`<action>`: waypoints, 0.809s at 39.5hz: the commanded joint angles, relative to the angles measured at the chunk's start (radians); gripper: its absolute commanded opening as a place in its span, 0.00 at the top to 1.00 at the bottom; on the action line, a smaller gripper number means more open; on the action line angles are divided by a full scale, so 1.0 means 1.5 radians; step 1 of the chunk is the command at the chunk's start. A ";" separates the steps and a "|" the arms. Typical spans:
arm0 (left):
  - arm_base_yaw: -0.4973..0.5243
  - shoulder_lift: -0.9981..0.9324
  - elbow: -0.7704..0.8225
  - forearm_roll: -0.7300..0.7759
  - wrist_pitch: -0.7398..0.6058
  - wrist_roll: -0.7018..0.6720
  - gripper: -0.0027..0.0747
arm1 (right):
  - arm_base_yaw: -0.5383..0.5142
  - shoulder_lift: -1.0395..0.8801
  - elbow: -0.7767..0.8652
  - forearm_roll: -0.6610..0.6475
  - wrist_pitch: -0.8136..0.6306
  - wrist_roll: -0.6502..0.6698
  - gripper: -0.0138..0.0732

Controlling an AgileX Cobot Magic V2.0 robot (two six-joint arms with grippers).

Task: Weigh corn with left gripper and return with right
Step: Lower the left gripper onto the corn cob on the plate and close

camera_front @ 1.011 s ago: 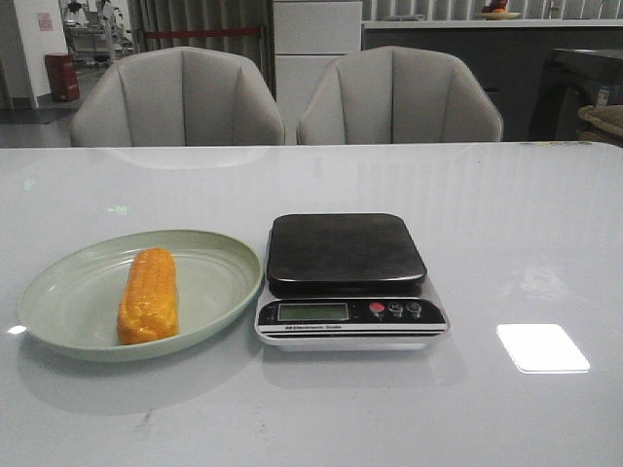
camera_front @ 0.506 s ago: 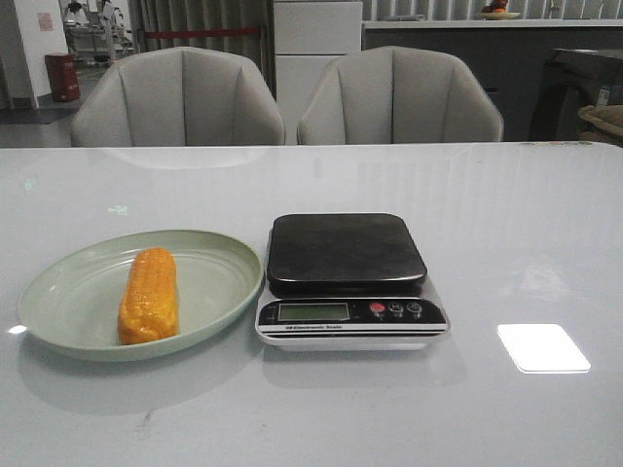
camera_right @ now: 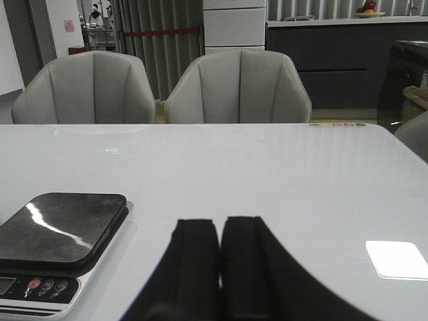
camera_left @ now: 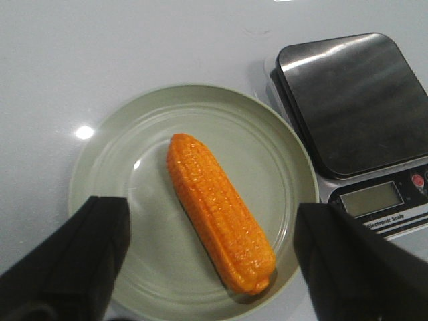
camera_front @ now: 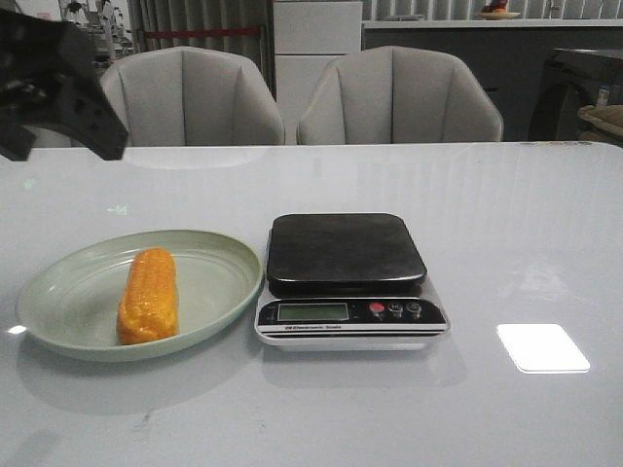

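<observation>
The orange-yellow corn (camera_front: 148,294) lies lengthwise on a pale green plate (camera_front: 58,292) at the table's left. My left gripper (camera_left: 210,212) hangs above the plate with its jaws wide open and empty, one finger (camera_left: 73,261) on each side of the corn (camera_left: 217,210), well clear of it. The black end of the left arm (camera_front: 54,88) shows at the upper left of the front view. My right gripper (camera_right: 219,226) is shut and empty, high over bare table to the right of the scale (camera_right: 60,227). It is out of the front view.
The kitchen scale (camera_front: 346,253) with a dark platform stands right beside the plate, display (camera_front: 313,311) and buttons facing front. It also shows in the left wrist view (camera_left: 354,100). Two grey chairs (camera_front: 399,92) stand behind the table's far edge.
The left arm's black end has come into the front view at the upper left, above the plate. The corn, plate and scale have not moved.
</observation>
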 commanded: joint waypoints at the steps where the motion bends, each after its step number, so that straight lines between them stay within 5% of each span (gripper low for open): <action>1: -0.010 0.040 -0.036 -0.012 -0.046 -0.015 0.25 | -0.003 -0.013 0.007 -0.010 -0.055 -0.007 0.66; 22: -0.040 0.243 -0.086 -0.075 -0.037 -0.016 0.26 | -0.003 -0.013 0.007 -0.010 -0.055 -0.007 0.66; 26: -0.040 0.274 -0.094 -0.077 -0.025 -0.016 0.34 | -0.003 -0.013 0.007 -0.010 -0.055 -0.007 0.66; 32: -0.040 0.287 -0.112 -0.077 -0.017 -0.016 0.65 | -0.003 -0.013 0.007 -0.010 -0.055 -0.007 0.66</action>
